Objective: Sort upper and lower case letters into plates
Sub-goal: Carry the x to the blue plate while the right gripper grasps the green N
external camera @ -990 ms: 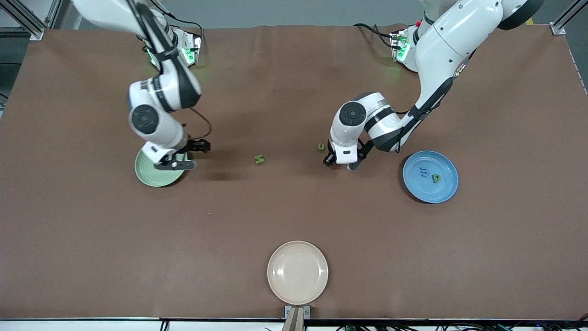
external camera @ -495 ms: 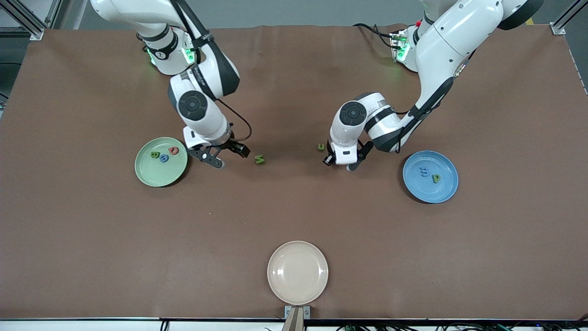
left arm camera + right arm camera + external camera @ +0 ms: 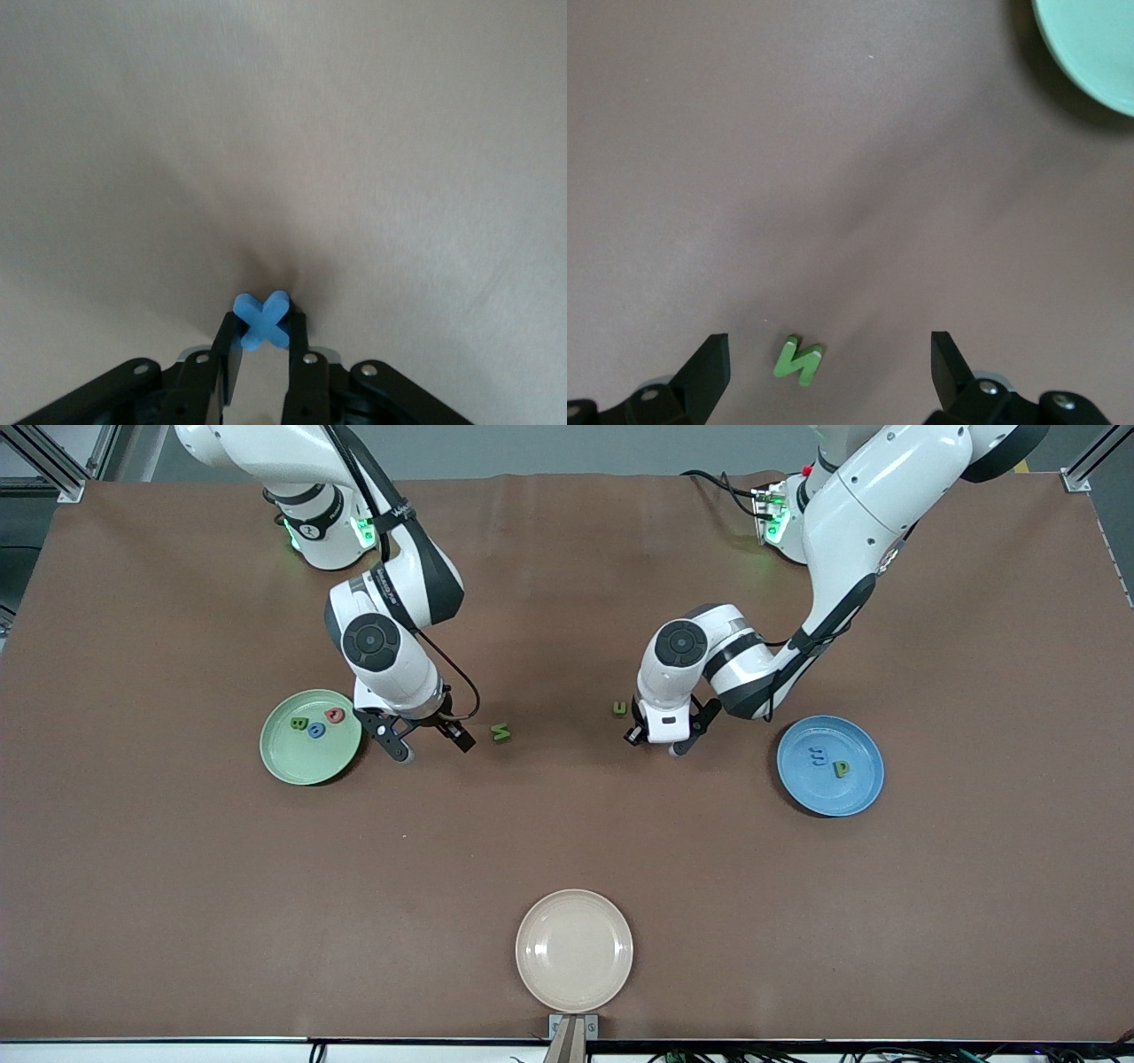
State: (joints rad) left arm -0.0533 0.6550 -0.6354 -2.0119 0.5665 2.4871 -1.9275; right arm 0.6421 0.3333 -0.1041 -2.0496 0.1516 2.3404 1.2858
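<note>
Brown table cloth under both my arms. Light green plate held three letters: green, blue, red. Blue plate held a blue pair and a green one. My left gripper was clamped on a blue x. My right gripper hung wide open, the green N between its fingers, unheld. A small green letter lay just beside my left jaws. I judged three letters left to place.
</note>
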